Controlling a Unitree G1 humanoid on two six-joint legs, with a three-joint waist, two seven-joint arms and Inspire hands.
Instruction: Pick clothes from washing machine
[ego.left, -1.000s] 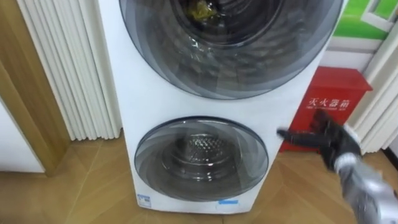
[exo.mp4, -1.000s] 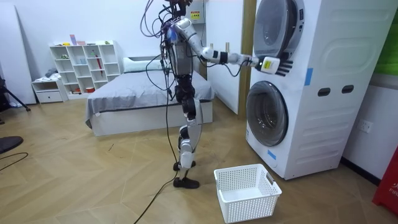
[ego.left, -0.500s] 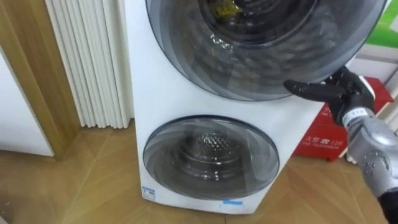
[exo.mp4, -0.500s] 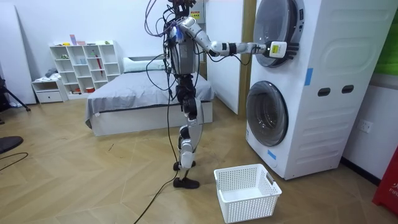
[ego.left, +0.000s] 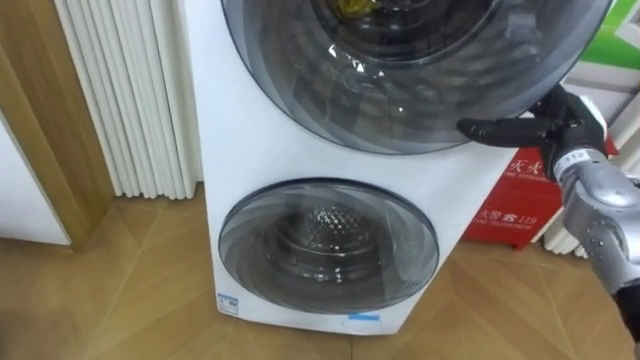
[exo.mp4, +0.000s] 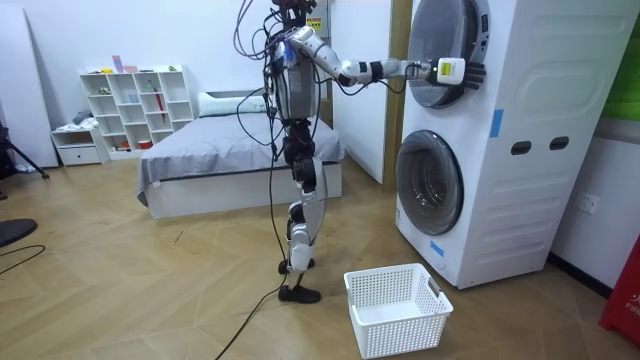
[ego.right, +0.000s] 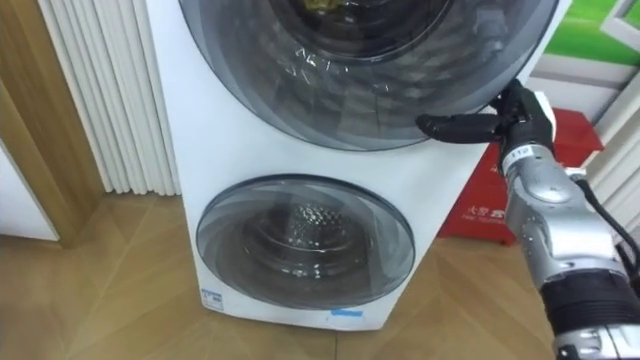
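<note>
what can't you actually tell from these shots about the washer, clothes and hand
Clothes: eye views, a yellowish scrap behind the tinted glass of the upper door, cut off by the top edge.
Right hand: whether its straight fingers touch the door rim; too small in the room view.
Lower door: eye views, reflections on the glass, but the drum looks empty.
</note>
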